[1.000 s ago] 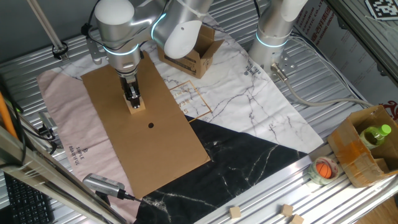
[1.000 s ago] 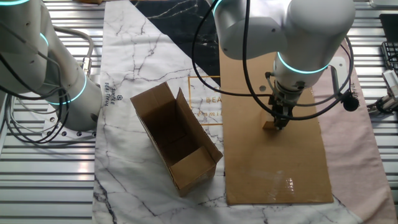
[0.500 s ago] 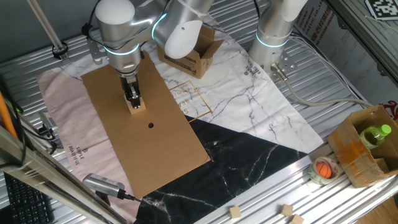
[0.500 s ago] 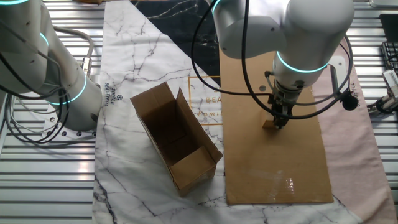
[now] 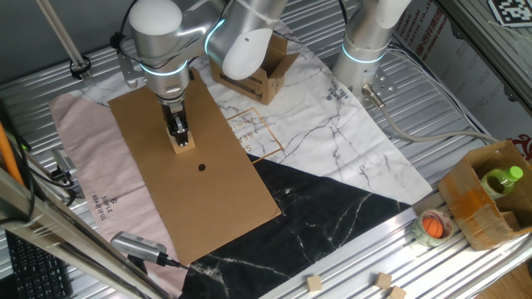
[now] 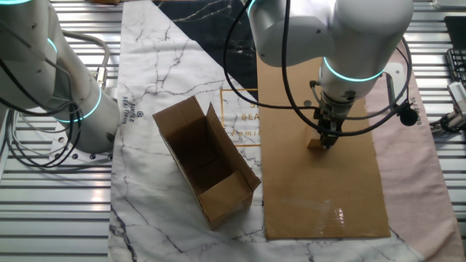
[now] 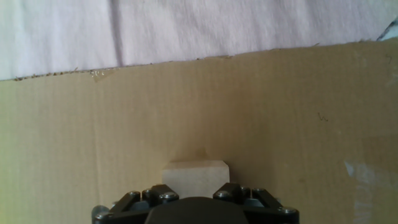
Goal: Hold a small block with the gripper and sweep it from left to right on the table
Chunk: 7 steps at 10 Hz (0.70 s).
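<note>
1. The slim black two-finger gripper point(image 5: 178, 137) points straight down from the silver-white arm with its glowing teal ring, so that it meets the work from above.
2. The fingers point(image 6: 325, 135) are clenched on the light tan wooden cube point(image 5: 183, 142); in the hand view the cube point(image 7: 194, 179) sits between the two finger bases, its far face showing.
3. The cube rests on the flat brown cardboard sheet point(image 5: 179, 184), which lies over the cloths on the ribbed-metal surface point(image 5: 465, 100). Judged from this contact, the block is kept low so that it can slide rather than be carried.
4. The cardboard offers a smooth, even track; a small dark spot point(image 5: 202, 168) marks it just beyond the cube.
5. The pink cloth point(image 7: 186, 28) borders the sheet ahead of the hand camera.
6. An open brown cardboard box point(image 6: 205, 169) stands well apart on the marble-print cloth point(image 5: 332, 133), outside the likely sweep path.
</note>
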Motion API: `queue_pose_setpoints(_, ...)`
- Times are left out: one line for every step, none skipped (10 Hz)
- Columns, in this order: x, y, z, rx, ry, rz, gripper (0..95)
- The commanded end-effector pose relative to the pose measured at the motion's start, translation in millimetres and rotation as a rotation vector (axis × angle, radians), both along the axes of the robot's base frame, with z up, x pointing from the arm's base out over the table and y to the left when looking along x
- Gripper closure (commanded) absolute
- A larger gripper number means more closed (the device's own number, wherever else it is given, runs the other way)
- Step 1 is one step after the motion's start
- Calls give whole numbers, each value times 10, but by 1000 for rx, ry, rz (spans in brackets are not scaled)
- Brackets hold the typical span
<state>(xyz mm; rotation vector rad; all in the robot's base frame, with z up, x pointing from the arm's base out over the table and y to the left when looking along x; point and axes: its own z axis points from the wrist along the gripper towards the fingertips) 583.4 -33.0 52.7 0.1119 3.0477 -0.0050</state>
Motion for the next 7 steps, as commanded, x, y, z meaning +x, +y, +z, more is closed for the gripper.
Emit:
queue_pose_setpoints(5,10,2,2,1,-2,570)
queue_pose_setpoints(4,14,1,3,1,-3,570)
queue_pose_setpoints(4,18,1,3,-1,-4,570)
queue_pose_setpoints(3,24,0,1,-1,-5,570)
queue_pose_setpoints(4,27,0,3,-3,-5,570)
queue_pose_setpoints(4,29,0,3,-3,-5,570)
queue_pose_setpoints(7,36,1,1,-3,-5,570)
